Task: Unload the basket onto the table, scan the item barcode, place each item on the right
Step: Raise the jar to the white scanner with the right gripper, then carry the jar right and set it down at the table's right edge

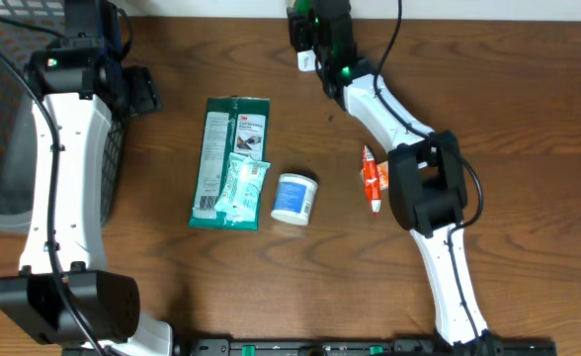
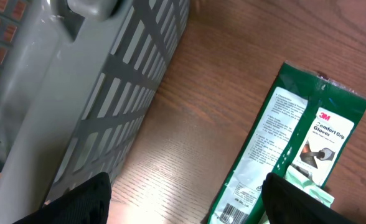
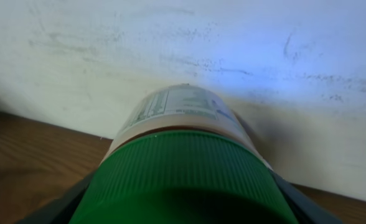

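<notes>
Near the bases, mid-table: white tub [image 1: 295, 198] on its side, just right of a pale green packet [image 1: 243, 188] overlapping the lower right of the 3M gloves pack [image 1: 229, 148]. Orange sachet [image 1: 373, 178] to the right, tucked against the right arm's elbow, partly covered by it. Grey mesh basket [image 1: 4, 119] at the left edge, left arm running up alongside it.

Further back: left gripper [image 2: 186, 199] hovering over bare table [image 1: 528, 119] between basket wall and gloves pack, jaws spread wide, nothing between them.

Far edge: right gripper [image 1: 308, 44] up against the white wall [image 3: 170, 37], clamped on the bottle [image 3: 177, 109], jaws part-open around its girth. Green cap [image 3: 183, 180] toward the wrist camera, blocking most of the body; only a strip of label showing. Can't make out a barcode there.
</notes>
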Controlling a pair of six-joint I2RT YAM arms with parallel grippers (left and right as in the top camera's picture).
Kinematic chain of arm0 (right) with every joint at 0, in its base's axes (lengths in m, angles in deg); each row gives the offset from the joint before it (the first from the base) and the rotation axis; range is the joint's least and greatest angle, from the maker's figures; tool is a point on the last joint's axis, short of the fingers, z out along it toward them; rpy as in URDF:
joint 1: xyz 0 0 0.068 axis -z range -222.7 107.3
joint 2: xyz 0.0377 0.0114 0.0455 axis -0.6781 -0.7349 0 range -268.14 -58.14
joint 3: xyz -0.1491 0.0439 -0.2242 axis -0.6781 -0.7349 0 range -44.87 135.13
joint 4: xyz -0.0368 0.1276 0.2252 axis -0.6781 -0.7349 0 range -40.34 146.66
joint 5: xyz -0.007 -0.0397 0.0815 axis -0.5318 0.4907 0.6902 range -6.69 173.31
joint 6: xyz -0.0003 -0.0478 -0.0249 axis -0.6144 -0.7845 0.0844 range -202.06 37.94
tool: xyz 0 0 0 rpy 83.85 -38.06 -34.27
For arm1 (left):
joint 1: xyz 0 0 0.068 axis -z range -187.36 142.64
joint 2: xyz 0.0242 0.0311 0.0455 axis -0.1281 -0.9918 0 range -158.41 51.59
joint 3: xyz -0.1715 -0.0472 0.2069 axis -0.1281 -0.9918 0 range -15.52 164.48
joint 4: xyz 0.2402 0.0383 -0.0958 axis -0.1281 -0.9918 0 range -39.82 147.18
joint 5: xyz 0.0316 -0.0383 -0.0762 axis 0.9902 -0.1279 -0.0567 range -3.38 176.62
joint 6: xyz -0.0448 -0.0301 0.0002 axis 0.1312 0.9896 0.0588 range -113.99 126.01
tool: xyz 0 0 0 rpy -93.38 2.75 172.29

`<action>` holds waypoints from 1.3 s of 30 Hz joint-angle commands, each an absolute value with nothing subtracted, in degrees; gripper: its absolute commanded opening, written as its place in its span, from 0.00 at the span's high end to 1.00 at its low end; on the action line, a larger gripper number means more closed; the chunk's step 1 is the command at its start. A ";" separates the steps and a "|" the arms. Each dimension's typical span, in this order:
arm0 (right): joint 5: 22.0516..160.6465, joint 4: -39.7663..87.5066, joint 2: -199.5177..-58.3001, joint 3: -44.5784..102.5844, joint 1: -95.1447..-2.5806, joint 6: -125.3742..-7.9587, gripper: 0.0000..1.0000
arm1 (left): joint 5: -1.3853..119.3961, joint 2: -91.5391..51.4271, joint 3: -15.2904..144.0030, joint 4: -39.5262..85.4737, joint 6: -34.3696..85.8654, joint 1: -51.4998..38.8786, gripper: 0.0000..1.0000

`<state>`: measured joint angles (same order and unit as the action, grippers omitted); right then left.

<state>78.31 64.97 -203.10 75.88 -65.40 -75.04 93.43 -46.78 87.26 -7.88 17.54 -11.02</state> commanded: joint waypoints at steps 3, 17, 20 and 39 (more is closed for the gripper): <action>77.59 71.75 -201.73 77.21 -64.74 -73.79 0.99 | 95.00 -47.43 86.91 -7.86 16.58 -11.59 0.22; 77.13 68.60 -202.62 77.21 -63.76 -73.75 0.99 | 95.00 -47.43 86.91 -7.86 16.58 -11.59 0.22; 77.15 69.30 -202.12 77.21 -63.26 -73.33 0.99 | 95.00 -47.43 86.91 -7.86 16.58 -11.59 0.22; 77.13 7.23 -162.38 77.21 -57.05 -73.57 0.96 | 95.00 -47.43 86.91 -7.86 16.58 -11.59 0.22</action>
